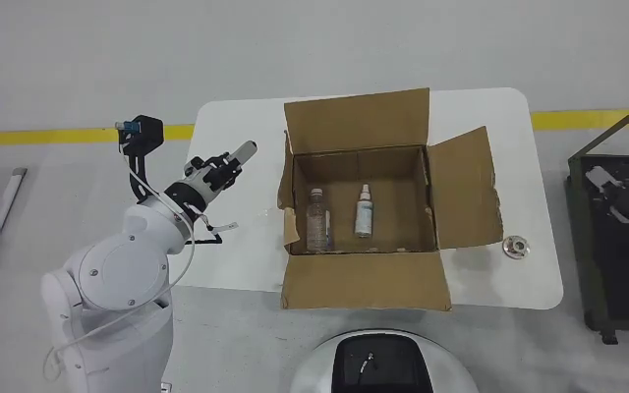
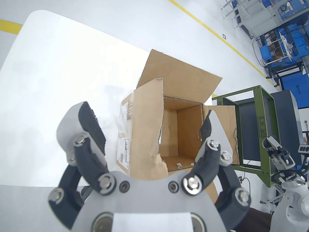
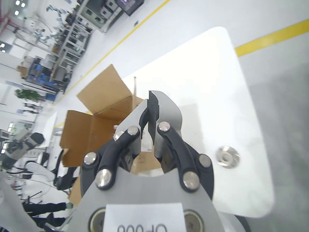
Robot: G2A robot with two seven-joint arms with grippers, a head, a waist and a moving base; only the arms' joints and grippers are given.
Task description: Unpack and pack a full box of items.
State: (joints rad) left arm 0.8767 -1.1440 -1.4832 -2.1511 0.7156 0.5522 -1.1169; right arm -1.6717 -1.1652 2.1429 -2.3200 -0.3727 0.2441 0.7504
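while the left gripper (image 2: 147,112) hangs spread wide and empty over the white table (image 1: 236,123) near the open cardboard box (image 1: 359,123), the right gripper (image 3: 151,102) is pinched closed on nothing. inside the box lie a clear bottle (image 1: 316,219) and a spray bottle (image 1: 364,211), side by side, not touching.
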